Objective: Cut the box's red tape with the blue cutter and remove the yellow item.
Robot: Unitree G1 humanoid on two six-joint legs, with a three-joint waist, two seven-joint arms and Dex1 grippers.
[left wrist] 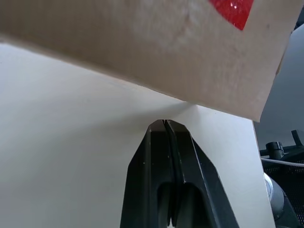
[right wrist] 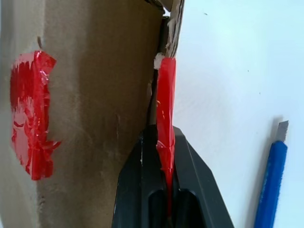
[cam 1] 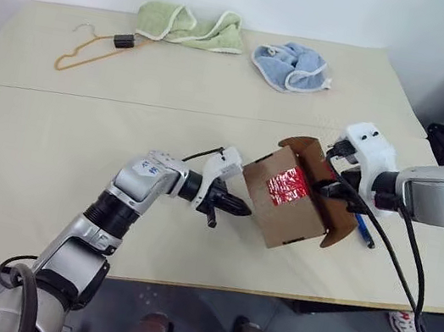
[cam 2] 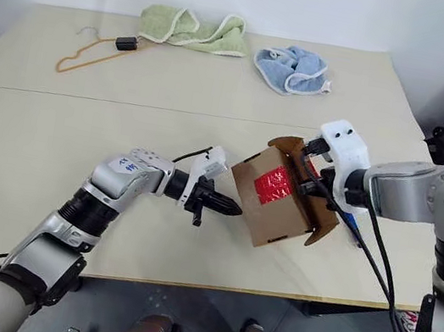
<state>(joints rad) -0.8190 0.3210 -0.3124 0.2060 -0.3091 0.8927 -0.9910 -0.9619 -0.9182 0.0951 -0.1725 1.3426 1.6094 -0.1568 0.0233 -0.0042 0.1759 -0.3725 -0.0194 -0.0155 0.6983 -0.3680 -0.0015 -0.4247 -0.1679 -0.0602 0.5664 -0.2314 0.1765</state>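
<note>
- Head views: the box (cam 1: pixel 297 205) is tilted, raised over the bench (cam 1: pixel 79 149) near its right front edge, its face with the red tape (cam 1: pixel 287 186) patch turned up toward the camera and its flaps open on the right side.
- The right gripper (cam 1: pixel 335 184) sits at the open flap side of the box, jaws closed on a flap.
- The left gripper (cam 1: pixel 232 206) is just beside the box's left lower corner, jaws closed and empty; contact with the box cannot be confirmed.
- The blue cutter (cam 1: pixel 363 230) lies on the bench behind the right arm, near the right edge, partly hidden.
- At the far edge lie a green towel (cam 1: pixel 191 26), a blue cloth (cam 1: pixel 291 65) and an orange hanger (cam 1: pixel 96 48) toward the far left corner.
- Left wrist view: the two black fingers (left wrist: pixel 175 180) are pressed together with nothing between them. The box's brown face hangs above the bench surface ahead of them, a corner of red tape visible.
- Right wrist view: the fingers (right wrist: pixel 147 190) are closed on a flap edge carrying a red tape strip (right wrist: pixel 166 123). A crumpled red patch is on the adjacent box face. The blue cutter rests apart on the bench, its grey blade tip exposed.
</note>
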